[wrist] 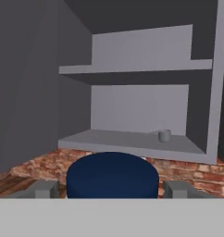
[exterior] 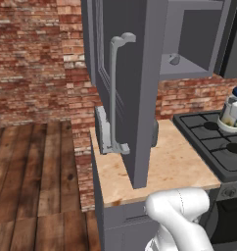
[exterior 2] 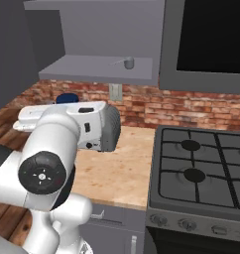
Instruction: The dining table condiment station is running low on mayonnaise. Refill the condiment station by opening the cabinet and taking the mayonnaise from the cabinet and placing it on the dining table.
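Inside the open cabinet [wrist: 132, 99] sits one small grey cup [wrist: 164, 135], while the hand [wrist: 113, 189] pinches the mayonnaise [wrist: 112, 175].

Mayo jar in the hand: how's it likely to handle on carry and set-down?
The mayonnaise looks like a rigid jar with a screw lid, so probably stiff with no flex. It sits between the fingers of the hand; its smooth round sides may slip or twist. It looks squat, so likely stable upright, but apt to roll if tipped over.

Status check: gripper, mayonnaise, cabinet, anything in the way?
Gripper shut on mayonnaise, outside the cabinet. Cabinet door open. Small grey cup on bottom shelf. Nothing blocking.
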### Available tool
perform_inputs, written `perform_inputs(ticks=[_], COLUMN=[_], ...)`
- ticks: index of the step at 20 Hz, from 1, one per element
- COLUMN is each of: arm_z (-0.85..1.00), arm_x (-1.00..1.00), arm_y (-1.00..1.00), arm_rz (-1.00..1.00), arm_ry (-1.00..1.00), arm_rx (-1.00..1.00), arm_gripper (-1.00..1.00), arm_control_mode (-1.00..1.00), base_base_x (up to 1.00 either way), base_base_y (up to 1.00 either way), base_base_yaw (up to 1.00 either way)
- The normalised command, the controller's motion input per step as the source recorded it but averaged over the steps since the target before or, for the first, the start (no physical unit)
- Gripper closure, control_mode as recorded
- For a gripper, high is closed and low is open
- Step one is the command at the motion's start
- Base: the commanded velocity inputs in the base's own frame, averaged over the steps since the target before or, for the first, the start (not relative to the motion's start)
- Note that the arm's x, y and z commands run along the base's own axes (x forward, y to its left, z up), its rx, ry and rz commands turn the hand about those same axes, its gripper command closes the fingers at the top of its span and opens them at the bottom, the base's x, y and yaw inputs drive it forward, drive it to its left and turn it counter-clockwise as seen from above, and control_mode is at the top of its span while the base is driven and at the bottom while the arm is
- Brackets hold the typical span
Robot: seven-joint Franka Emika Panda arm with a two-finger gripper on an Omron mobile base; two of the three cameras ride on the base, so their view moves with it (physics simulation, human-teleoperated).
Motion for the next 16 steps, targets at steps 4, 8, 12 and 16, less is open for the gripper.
perform_inputs(ticks=[4,8,12,16], arm_z=[0.00,0.00,0.00,0.00], arm_x=[0.00,0.00,-0.17,0.00], arm_y=[0.00,0.00,0.00,0.00], arm_rz=[0.00,0.00,-0.12,0.00], arm_ry=[0.00,0.00,0.00,0.00], arm_rx=[0.00,0.00,0.00,0.00], arm_gripper=[1.00,1.00,1.00,1.00], arm_control_mode=[-1.00,-1.00,1.00,1.00], base_base_x=[0.00,0.00,-0.11,-0.61], base_base_y=[0.00,0.00,0.00,-0.02], base_base_yaw=[0.00,0.00,-0.09,-0.52])
